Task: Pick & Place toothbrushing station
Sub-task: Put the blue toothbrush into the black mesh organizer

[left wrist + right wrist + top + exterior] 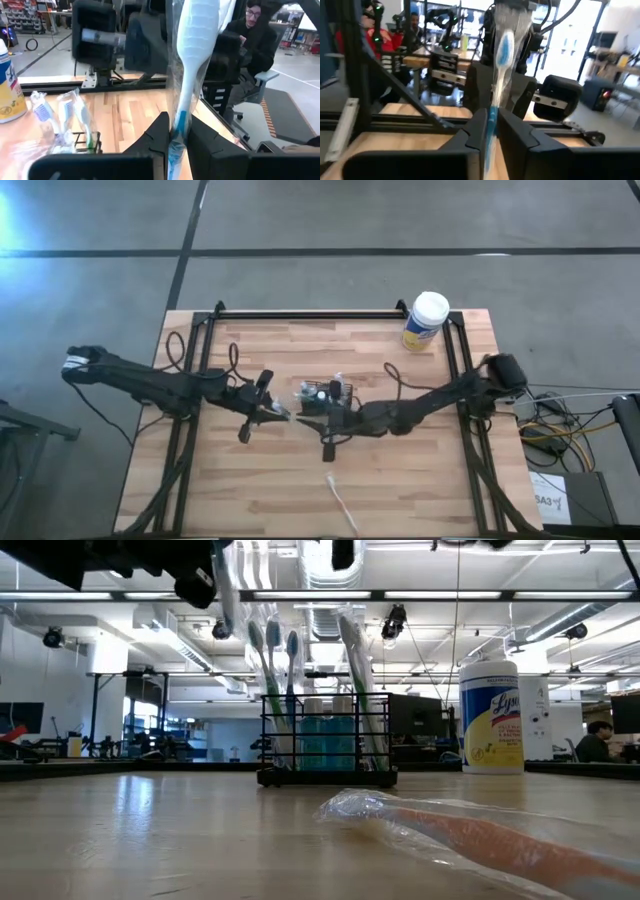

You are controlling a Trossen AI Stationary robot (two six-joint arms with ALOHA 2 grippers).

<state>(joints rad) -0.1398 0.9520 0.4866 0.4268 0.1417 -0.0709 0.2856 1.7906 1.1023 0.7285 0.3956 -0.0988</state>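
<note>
Both grippers pinch one plastic-wrapped blue-and-white toothbrush [192, 55]: the left gripper [176, 137] and the right gripper [490, 131] each press dark fingers on its slim handle. The black wire-mesh basket [326, 743], holding upright wrapped brushes, stands just beyond the right gripper.

On the yellow canister [491, 716], standing on the table to the right of the wire basket [325, 745] in the low view, a dark blue brand band carries white letters reading "Lys" before the curve of the wall cuts the word off; the smaller print beneath it cannot be read. In the high view, a white sheet [551, 495] on the floor well right of the canister [425, 321] bears dark characters resembling "SA3".
</note>
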